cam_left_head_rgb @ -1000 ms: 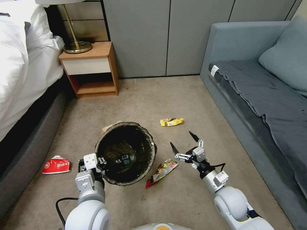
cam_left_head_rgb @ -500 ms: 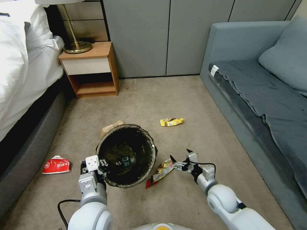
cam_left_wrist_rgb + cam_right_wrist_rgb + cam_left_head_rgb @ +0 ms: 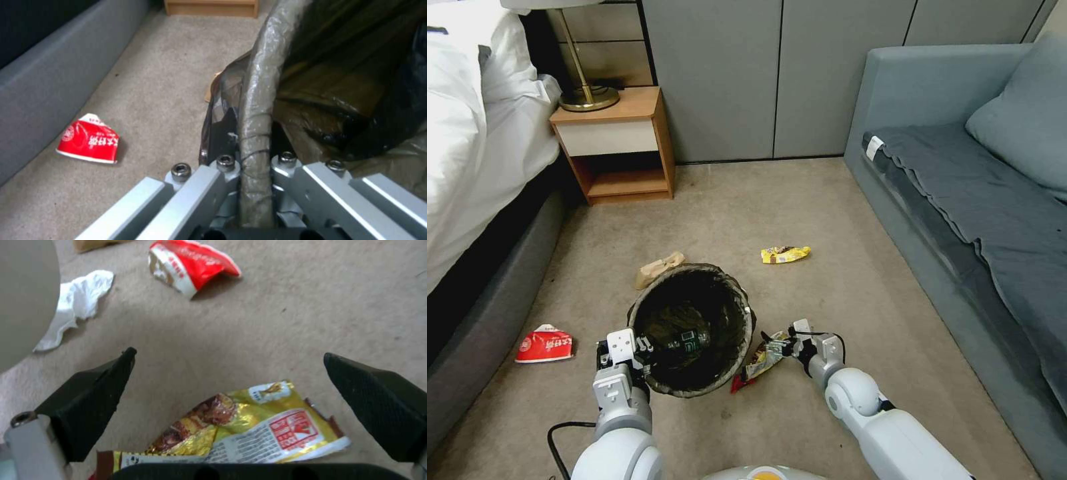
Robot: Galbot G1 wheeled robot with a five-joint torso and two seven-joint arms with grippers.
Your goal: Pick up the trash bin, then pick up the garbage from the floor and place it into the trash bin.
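From my head camera, my left hand [image 3: 642,348] is clamped on the near rim of the trash bin [image 3: 691,328], whose dark liner is folded over the edge; a green-labelled bottle [image 3: 688,338] lies inside. My right hand [image 3: 778,346] is coming down toward the carpet, just beside the bin, over the gold snack wrapper [image 3: 758,361]. A second yellow wrapper [image 3: 786,254] lies farther out on the floor [image 3: 840,293], a tan paper bag [image 3: 658,269] sits behind the bin, and a red-and-white wrapper [image 3: 545,345] lies well off to my left near the bed.

From my left wrist, the fingers [image 3: 225,140] pinch the bin's rim [image 3: 260,110] with the liner between them. I judge the bin light but its thin wall springy and the plastic film slick, so the hold belongs right on the rolled rim, where it is stiffest.

From my right wrist, my hand is spread wide, its two black fingertips [image 3: 102,396] above the crumpled wrapper [image 3: 249,426], which lies flat on the carpet below them, not yet gripped. It looks near weightless, crinkly and slippery, and will fold rather than resist. I would close across a raised crease in its middle rather than a flat edge, since a thin foil edge could slide out. A white tissue [image 3: 78,306] and a second red wrapper [image 3: 191,265] lie farther off.
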